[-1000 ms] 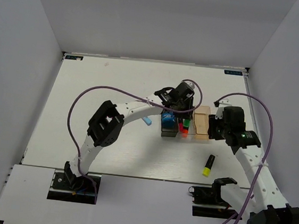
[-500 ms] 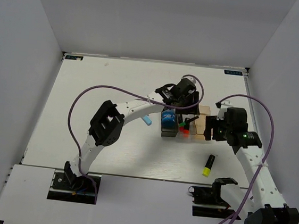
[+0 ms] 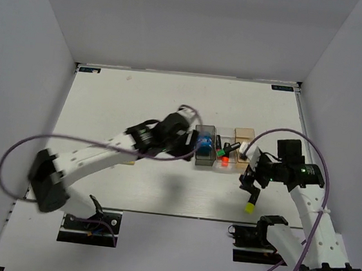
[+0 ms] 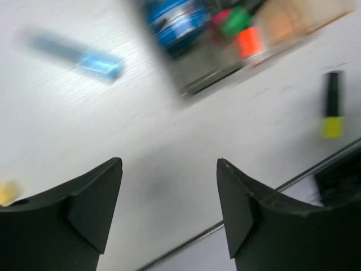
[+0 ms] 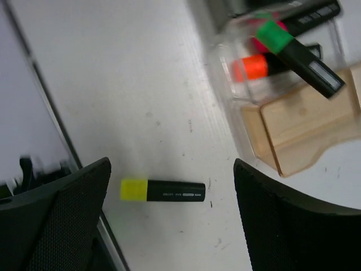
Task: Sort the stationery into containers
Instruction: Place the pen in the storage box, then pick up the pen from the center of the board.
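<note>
Looking down the right wrist view, I see a smooth black marker with a yellow cap point(image 5: 162, 190) lying flat on the white table point(image 5: 130, 84), framed between the wide-spread, empty fingers of my right gripper point(image 5: 169, 220). My left gripper point(image 4: 169, 209) gapes empty too. Its view is blurred, with the light-blue stick point(image 4: 84, 56) smeared.

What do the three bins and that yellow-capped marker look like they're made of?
Smoky bin: probably tinted glossy plastic; the tape roll shows through it. Clear bin: transparent plastic, perhaps acrylic; markers visible through its walls. Tan bin: translucent amber plastic, smooth. Yellow-capped marker: slightly shiny black plastic barrel, opaque cap.
</note>
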